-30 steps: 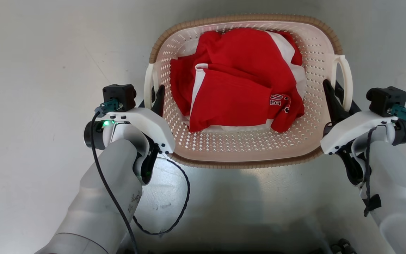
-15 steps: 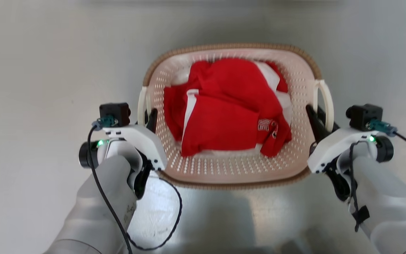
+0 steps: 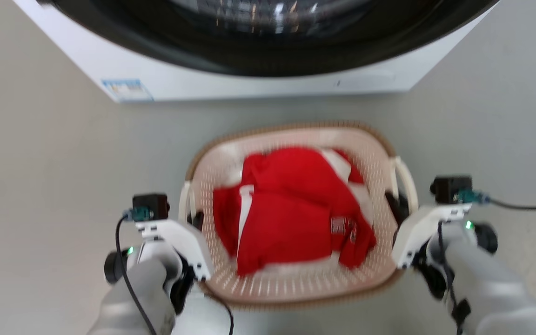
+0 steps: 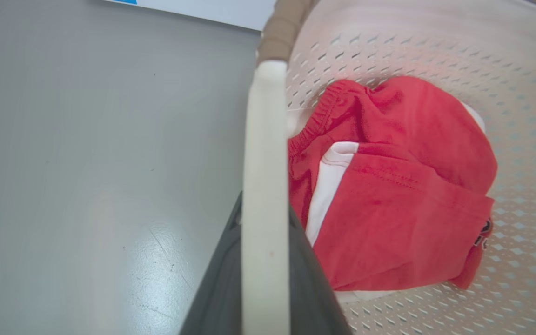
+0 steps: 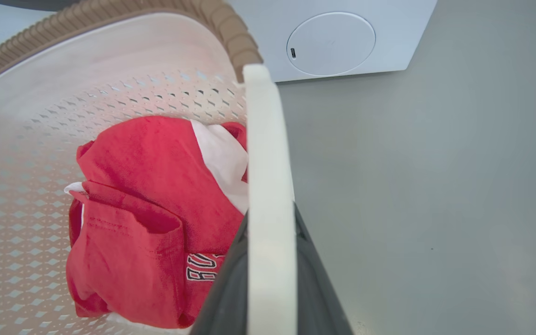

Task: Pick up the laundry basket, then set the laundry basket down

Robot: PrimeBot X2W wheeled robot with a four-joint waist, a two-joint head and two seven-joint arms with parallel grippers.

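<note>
The laundry basket point(image 3: 291, 288), cream-white and perforated with a brown woven-look rim, sits low in the middle of the head view, held between my two arms above the grey floor. Red and white clothes point(image 3: 291, 218) lie bunched inside it. My left gripper point(image 3: 197, 218) is shut on the basket's left loop handle point(image 4: 265, 186), which runs up between its dark fingers point(image 4: 307, 279) in the left wrist view. My right gripper point(image 3: 396, 204) is shut on the right loop handle point(image 5: 268, 186) in the same way, dark fingers point(image 5: 317, 288) on either side of it.
A white front-loading washer point(image 3: 249, 79) with a dark round door stands across the top of the head view, just beyond the basket. Its lower panel with a round cover point(image 5: 331, 44) shows in the right wrist view. Grey floor point(image 3: 54, 163) lies open to both sides.
The head view has tilted up, bringing the washer into the picture. The basket now looks smaller and lower in the picture, still gripped by both handles.
</note>
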